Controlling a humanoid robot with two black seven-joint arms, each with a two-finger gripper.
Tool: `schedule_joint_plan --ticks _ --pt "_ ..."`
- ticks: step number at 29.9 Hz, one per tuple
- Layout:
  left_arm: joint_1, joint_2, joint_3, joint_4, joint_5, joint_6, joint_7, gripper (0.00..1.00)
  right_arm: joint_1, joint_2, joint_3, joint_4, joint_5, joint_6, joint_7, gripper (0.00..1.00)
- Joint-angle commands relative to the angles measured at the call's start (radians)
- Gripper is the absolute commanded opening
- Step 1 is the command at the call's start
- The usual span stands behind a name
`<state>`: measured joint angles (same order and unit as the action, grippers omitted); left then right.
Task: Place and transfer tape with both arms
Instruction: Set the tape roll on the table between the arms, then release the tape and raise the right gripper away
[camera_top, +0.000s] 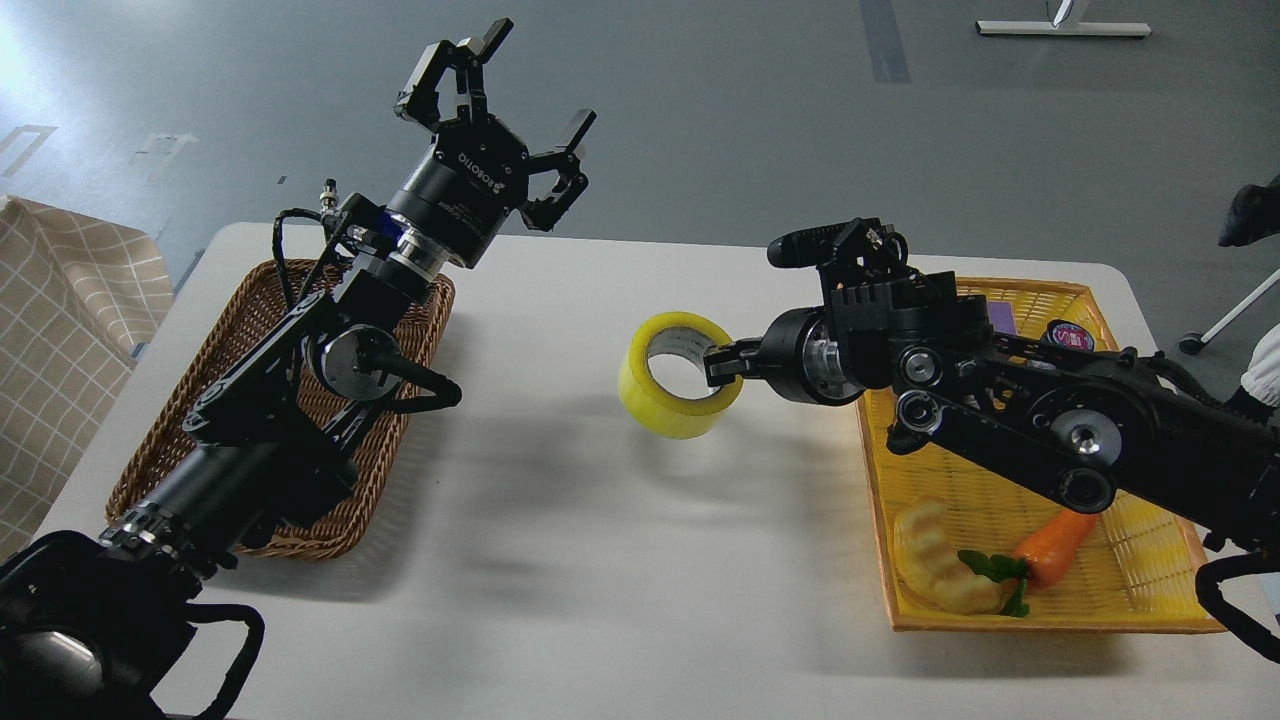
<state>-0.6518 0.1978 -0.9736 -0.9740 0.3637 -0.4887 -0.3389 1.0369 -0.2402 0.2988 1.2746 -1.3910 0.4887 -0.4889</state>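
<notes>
The yellow tape roll (672, 378) with its white-grey core hangs above the middle of the white table (560, 560), tilted. My right gripper (722, 362) comes in from the right and is shut on the roll's right wall, one finger inside the core. My left gripper (500, 95) is raised above the table's far left edge, beyond the brown basket, with its fingers spread wide open and empty. It is well apart from the tape, up and to the left of it.
A brown wicker basket (200, 440) lies at the left under my left arm. A yellow basket (1040, 610) at the right holds a croissant toy (940, 565), a carrot toy (1055, 545) and other small items. A checked cloth (60, 330) is at far left.
</notes>
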Motion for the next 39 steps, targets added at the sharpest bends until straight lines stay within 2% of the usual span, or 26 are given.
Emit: schedule_joint_plan --ticks 1,10,20,23,24,26,33,35,39 --pt "0.001 0.002 0.001 0.000 0.000 0.000 0.000 1.00 -0.003 0.030 -0.053 -0.024 0.000 0.000 0.000 0.00" --pt "0.004 -0.001 -0.002 0.000 0.000 0.000 -0.003 1.00 -0.005 0.113 -0.069 -0.081 -0.008 0.000 0.000 0.00" --pt "0.011 0.000 -0.002 0.000 0.000 0.000 -0.003 1.00 -0.009 0.133 -0.085 -0.118 -0.014 0.000 0.000 0.02" --pt "0.012 0.000 -0.002 0.000 -0.002 0.000 -0.003 1.00 -0.009 0.136 -0.096 -0.138 -0.013 0.000 0.000 0.16" --pt "0.012 0.002 -0.002 0.000 0.000 0.000 -0.005 1.00 -0.012 0.137 -0.096 -0.139 -0.013 0.000 0.000 0.25" --pt "0.012 0.002 -0.002 0.000 -0.002 0.000 -0.005 1.00 -0.014 0.137 -0.096 -0.139 -0.010 0.000 0.000 0.30" --pt "0.012 0.002 -0.002 0.000 0.000 0.000 -0.005 1.00 -0.043 0.144 -0.032 -0.139 -0.010 0.000 0.000 0.89" --pt "0.012 0.002 -0.002 0.000 0.000 0.000 -0.005 1.00 -0.054 0.144 0.009 -0.136 -0.008 0.000 0.000 0.97" --pt "0.012 0.005 0.000 0.000 0.000 0.000 -0.003 1.00 -0.037 0.133 0.089 -0.127 -0.005 0.000 0.000 0.99"
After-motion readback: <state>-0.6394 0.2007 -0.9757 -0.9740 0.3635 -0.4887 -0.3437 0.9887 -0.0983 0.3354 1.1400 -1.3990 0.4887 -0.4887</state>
